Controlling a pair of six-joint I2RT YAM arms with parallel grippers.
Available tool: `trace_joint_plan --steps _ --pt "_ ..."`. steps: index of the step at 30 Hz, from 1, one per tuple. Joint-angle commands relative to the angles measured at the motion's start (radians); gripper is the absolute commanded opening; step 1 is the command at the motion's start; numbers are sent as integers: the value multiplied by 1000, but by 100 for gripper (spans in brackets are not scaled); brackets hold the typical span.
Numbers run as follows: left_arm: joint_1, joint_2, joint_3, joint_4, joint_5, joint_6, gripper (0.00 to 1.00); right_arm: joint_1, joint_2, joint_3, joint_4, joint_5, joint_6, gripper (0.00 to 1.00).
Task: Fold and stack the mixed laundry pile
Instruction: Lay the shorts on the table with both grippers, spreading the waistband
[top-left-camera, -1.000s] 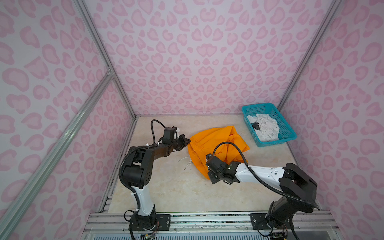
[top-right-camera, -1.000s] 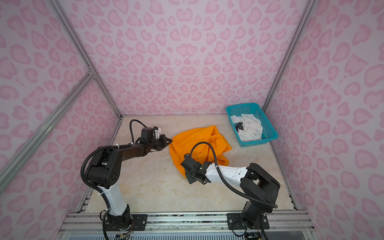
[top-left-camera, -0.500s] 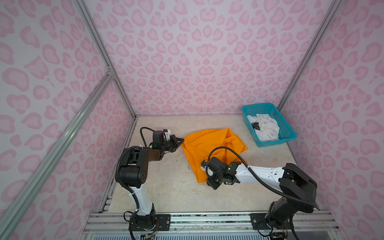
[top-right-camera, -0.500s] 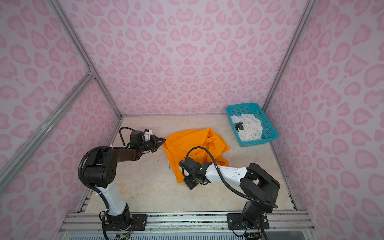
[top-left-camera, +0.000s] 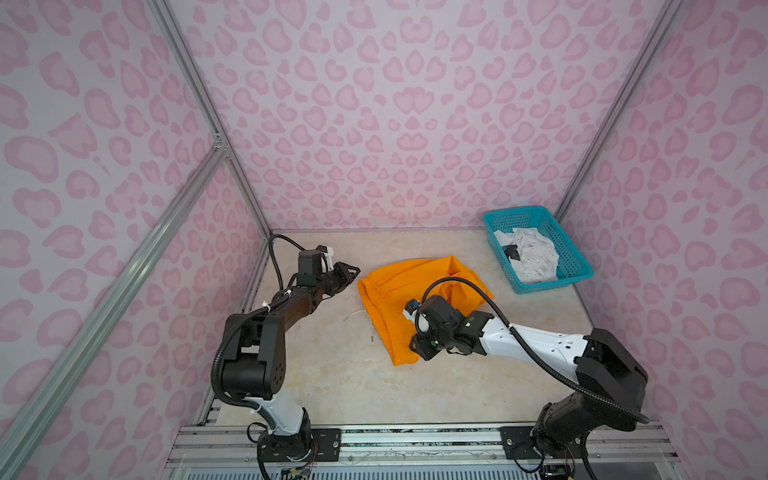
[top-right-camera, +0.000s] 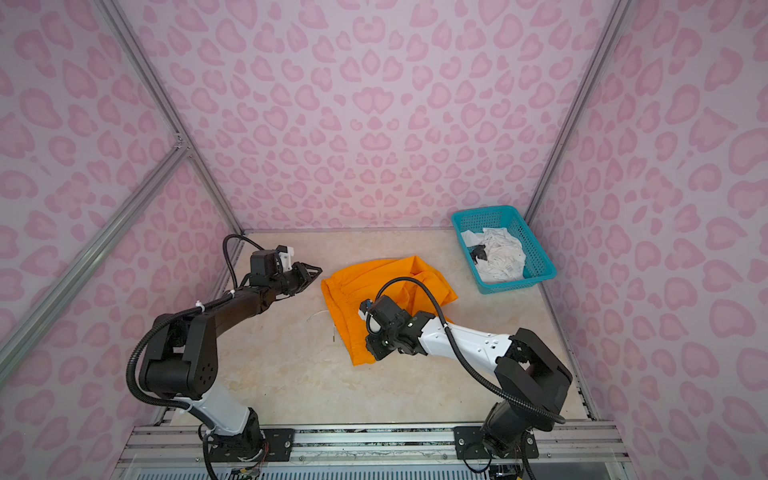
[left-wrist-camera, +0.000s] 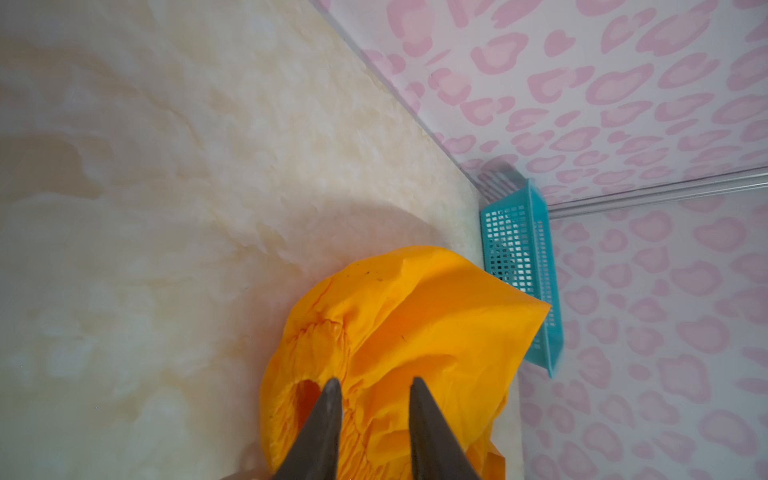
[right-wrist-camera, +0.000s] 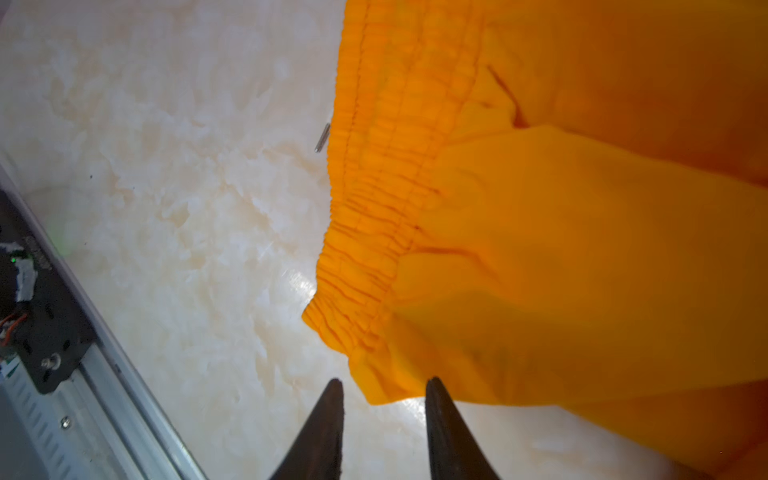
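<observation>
Pink leopard-print booth, marble desk (top-left-camera: 332, 374). Got orange shorts (top-left-camera: 399, 291) lying mid-desk, white tee (top-left-camera: 528, 255) in basket (top-left-camera: 577, 266) at far right corner. Both parted and empty: left claw (top-left-camera: 353, 272), right claw (right-wrist-camera: 384, 386), each beside a waistband end. Might pinch one layer only and bunch it up.

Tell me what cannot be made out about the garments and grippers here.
Right gripper: in both top views its own wrist hides the fingertips.
Orange shorts: the right arm covers part of them in both top views.
White T-shirt: crumpled in the teal basket; its print is too small to read.
White drawstring: too thin to follow.
</observation>
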Motion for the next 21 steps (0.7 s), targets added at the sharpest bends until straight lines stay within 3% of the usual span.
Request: trace_joint_plan --steps 1,5,10,17,21 --pt "-1 -24 20 -213 -142 154 32 6 68 47 39 -8 15 35" --pt "-13 -10 23 -181 -61 161 35 48 121 90 76 -28 32 43" --pt "-88 29 64 -189 -57 176 35 103 195 131 90 45 118 42" --pt "-71 -11 45 -229 -179 128 34 142 274 171 -32 245 167 50" --pt "-27 -101 22 -285 -229 155 34 154 252 175 -60 273 132 51"
